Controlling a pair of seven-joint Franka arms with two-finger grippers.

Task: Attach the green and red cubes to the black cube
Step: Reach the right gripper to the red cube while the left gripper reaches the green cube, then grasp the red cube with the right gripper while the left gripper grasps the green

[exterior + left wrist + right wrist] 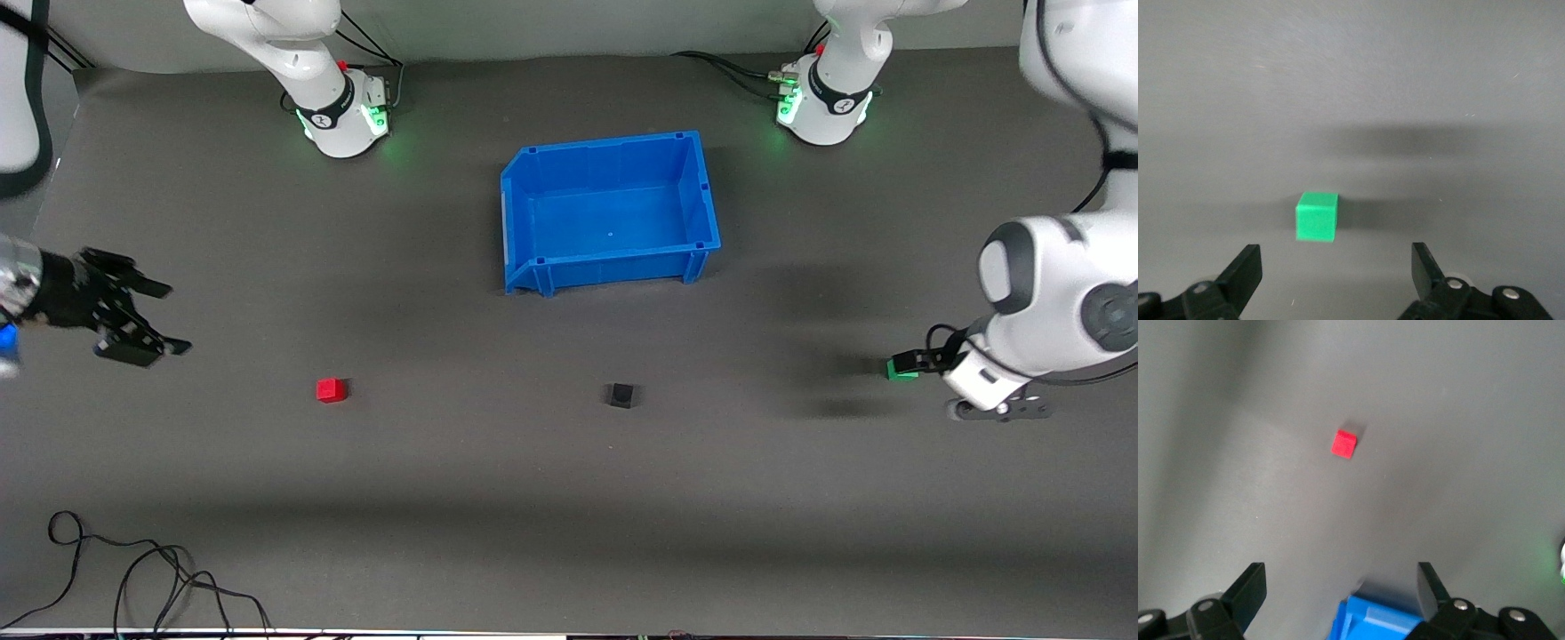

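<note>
Nearest the front camera, the black cube (pixel 621 395) sits mid-table, red cube (pixel 331 389) toward the right arm's end, blue bin (pixel 608 212) farther back. Only the left wrist view clearly shows the green cube (pixel 1317 217) before the wide-open left gripper (pixel 1337 267). Right gripper (pixel 142 316) hangs spread wide over bare mat.

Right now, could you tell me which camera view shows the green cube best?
The left wrist view: the green cube sits whole and unobstructed on the table ahead of the open left gripper. The front view shows only a green sliver under the left arm; the right wrist view doesn't show it.
</note>
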